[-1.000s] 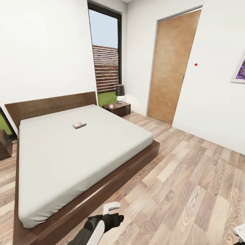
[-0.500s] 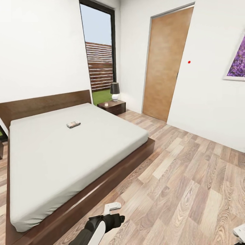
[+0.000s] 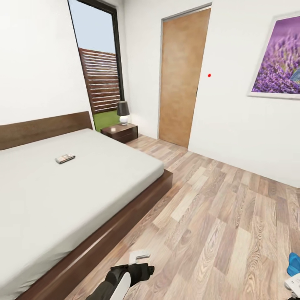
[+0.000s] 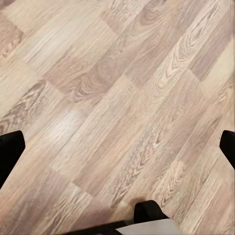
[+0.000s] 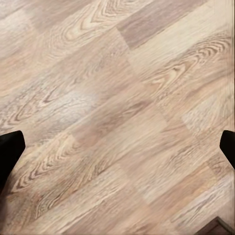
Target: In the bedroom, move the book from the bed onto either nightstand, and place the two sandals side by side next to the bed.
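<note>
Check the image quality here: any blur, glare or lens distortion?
Head view: sharp, but wide-angle stretch tilts the door and window; even light, no harsh shadows. Left wrist view: a pale sheen on the floor planks. Right wrist view: similar soft glare, grain crisp.

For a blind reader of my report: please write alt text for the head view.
A small book lies on a low bed in a white-walled bedroom, with a nightstand and lamp beyond by a tall window. A blue sandal shows on the wood floor at the right edge.
</note>
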